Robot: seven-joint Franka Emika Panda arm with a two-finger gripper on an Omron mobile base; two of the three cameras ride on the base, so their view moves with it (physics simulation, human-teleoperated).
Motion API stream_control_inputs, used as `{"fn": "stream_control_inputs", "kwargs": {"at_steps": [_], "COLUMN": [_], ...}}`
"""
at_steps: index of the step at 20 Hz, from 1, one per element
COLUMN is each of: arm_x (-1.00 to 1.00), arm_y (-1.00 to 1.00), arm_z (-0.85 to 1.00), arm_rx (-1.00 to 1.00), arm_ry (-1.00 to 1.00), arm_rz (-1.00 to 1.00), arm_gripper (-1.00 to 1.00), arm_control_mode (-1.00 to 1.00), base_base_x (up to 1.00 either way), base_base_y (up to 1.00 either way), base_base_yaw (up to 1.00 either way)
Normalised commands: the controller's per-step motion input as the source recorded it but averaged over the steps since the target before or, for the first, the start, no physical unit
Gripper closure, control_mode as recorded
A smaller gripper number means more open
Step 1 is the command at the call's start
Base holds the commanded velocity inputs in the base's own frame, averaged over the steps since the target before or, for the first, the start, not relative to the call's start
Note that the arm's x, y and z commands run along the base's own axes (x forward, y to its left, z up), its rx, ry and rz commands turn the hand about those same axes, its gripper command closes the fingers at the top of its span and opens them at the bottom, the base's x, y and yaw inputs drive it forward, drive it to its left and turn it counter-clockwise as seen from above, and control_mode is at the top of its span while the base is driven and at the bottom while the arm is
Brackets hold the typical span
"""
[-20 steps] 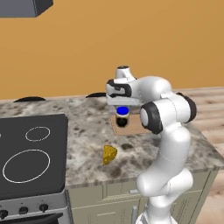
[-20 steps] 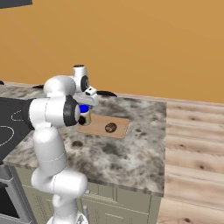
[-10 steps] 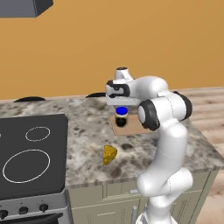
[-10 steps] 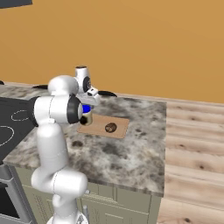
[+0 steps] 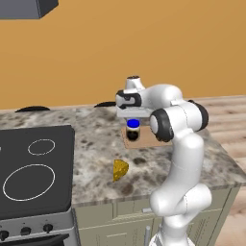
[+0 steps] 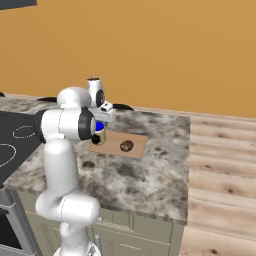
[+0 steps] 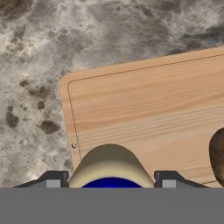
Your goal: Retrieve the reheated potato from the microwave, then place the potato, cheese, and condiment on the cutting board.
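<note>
Speckled granite counter (image 5: 91, 139) under an orange wall.
The tool (image 5: 133, 126) hung over the cutting board (image 6: 135, 141) with the blue-lidded condiment jar (image 5: 132, 131) between its jaws; firm grip could not be told. The potato (image 6: 126, 145) lay on the board, the cheese (image 5: 120, 170) on the counter nearby.

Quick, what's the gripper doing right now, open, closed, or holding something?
Gripper: fingers sit on either side of the condiment jar over the cutting board; whether it grips or has let go cannot be told.
</note>
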Motion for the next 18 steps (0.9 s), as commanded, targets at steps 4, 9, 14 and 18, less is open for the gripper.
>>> {"fn": "stream_control_inputs", "kwargs": {"at_steps": [4,9,14,18], "arm_x": [0.08,0.09,0.04,0.04], "arm_y": [-0.05,-0.07,0.0,0.0], "arm_z": [-0.14,-0.17,-0.22,-0.17], "arm_rx": [0.01,0.02,0.05,0.07], "arm_ry": [0.0,0.0,0.0,0.0], "arm_rz": [0.02,0.02,0.02,0.0], "arm_gripper": [1.0,1.0,1.0,1.0], "arm_control_mode": [-1.0,-1.0,-1.0,-1.0], "base_base_x": [0.0,0.0,0.0,0.0], "base_base_y": [0.0,0.0,0.0,0.0], "base_base_yaw": [0.0,0.0,0.0,0.0]}}
